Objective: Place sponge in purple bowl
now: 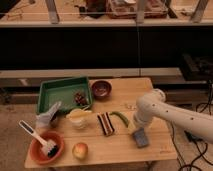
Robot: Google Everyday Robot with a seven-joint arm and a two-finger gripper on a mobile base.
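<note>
The sponge (141, 137) is a small flat grey-blue pad lying on the wooden table (120, 150) near its front right. The purple bowl (101, 89) is small, round and dark maroon, and stands at the back middle of the table, next to the green tray. My white arm reaches in from the right, its bulky joint over the table's right side. The gripper (135, 126) points down at the arm's end, right behind the sponge's far edge and close above it. The sponge lies flat on the wood.
A green tray (60, 92) holds a dark item at the back left. An orange bowl (37, 150) with a white brush stands at the front left, with an apple (80, 150) beside it. A striped block (105, 123), a green pod (121, 118) and a yellow cup (78, 118) lie mid-table, and a grey cloth (47, 117) lies at the left by the front of the green tray.
</note>
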